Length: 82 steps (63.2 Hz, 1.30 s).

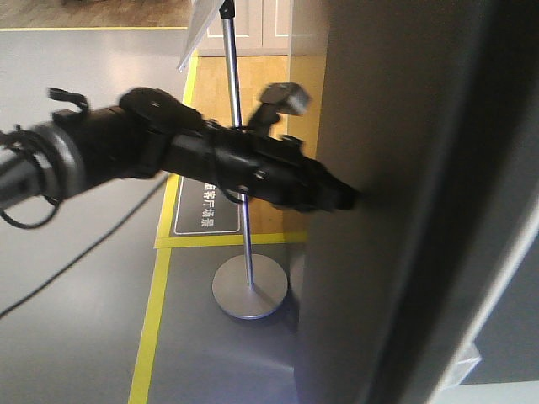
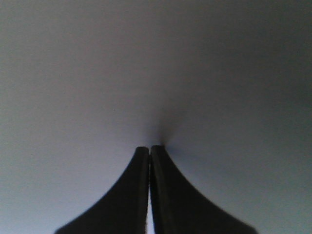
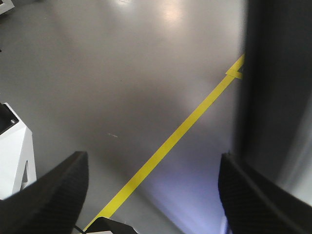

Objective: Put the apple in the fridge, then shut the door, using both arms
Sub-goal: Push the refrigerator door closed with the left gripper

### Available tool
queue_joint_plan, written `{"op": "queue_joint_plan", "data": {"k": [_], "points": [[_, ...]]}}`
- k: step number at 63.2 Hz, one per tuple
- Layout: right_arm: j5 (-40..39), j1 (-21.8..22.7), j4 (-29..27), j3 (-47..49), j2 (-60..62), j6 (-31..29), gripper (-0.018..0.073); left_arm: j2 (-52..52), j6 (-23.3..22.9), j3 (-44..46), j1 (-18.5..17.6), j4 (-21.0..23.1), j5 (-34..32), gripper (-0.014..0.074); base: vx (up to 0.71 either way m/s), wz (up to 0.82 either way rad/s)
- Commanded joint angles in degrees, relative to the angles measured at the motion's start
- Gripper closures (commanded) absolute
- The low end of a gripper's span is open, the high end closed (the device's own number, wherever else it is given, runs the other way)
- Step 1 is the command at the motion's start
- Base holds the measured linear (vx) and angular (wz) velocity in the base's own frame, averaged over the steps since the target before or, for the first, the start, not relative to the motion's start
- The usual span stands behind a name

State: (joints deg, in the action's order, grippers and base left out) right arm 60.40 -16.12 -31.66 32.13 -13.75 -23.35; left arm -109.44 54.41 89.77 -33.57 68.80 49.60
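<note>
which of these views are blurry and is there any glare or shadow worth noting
Front view: the left arm is smeared by motion blur, and the near edge of the door is soft and dark. Left wrist view: the door fills the frame as featureless grey, with a small shadow where the shut left gripper touches it. Right wrist view: sharper, with pale glare on the floor.

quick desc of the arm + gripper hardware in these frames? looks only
Left arm: black jointed housings, a grey cylindrical segment near its base, loose black cables, grey camera module on top. Left gripper: black fingers, curved and tapering to narrow tips. Right gripper: wide black fingers with dimpled, textured pads.
</note>
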Motion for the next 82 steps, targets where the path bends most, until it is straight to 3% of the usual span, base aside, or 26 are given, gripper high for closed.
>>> {"op": "queue_joint_plan", "data": {"k": [1, 9, 21, 28, 41, 45, 50, 57, 71, 75, 82], "points": [[-3.0, 0.0, -1.8, 1.1, -0.7, -0.3, 0.0029, 3.0, 0.9, 1.8, -3.7, 4.7, -3.5, 0.0603, 0.00, 0.00], [-3.0, 0.0, -1.8, 1.1, -0.7, -0.3, 0.0029, 3.0, 1.5, 1.8, -5.8, 3.6, -4.6, 0.0603, 0.00, 0.00], [-3.0, 0.0, -1.8, 1.1, -0.7, -0.3, 0.0029, 3.5, 0.5, 1.8, -5.8, 0.9, -4.1, 0.0603, 0.00, 0.00], [-3.0, 0.0, -1.8, 1.1, -0.7, -0.3, 0.0029, 5.0, -3.6, 1.8, -5.8, -7.0, -5.9, 0.0603, 0.00, 0.00], [-3.0, 0.0, -1.8, 1.1, -0.7, -0.3, 0.0029, 11.1, -16.1, 0.1, -5.8, -26.0, -10.1, 0.0603, 0.00, 0.00], [-3.0, 0.0, -1.8, 1.1, -0.7, -0.3, 0.0029, 14.5, -16.7, -3.6, -5.8, -28.6, -12.1, 0.0603, 0.00, 0.00], [-3.0, 0.0, -1.8, 1.1, -0.7, -0.6, 0.0029, 19.2, -16.3, -10.2, -5.5, -28.6, -16.7, 0.0603, 0.00, 0.00], [-3.0, 0.0, -1.8, 1.1, -0.7, -0.5, 0.0029, 27.8, -16.3, -20.6, -3.4, -28.6, -21.0, 0.0603, 0.00, 0.00], [-3.0, 0.0, -1.8, 1.1, -0.7, -0.5, 0.0029, 43.2, -18.8, -33.9, 5.0, -30.4, -20.8, 0.0603, 0.00, 0.00], [-3.1, 0.0, -1.9, 1.1, -0.7, -0.5, 0.0029, 46.9, -22.0, -37.0, 7.0, -34.0, -20.8, 0.0603, 0.00, 0.00], [-3.9, 0.0, -2.0, 1.1, -0.7, -0.5, 0.0029, 52.9, -31.6, -41.9, 10.2, -44.1, -20.3, 0.0603, 0.00, 0.00]]}}
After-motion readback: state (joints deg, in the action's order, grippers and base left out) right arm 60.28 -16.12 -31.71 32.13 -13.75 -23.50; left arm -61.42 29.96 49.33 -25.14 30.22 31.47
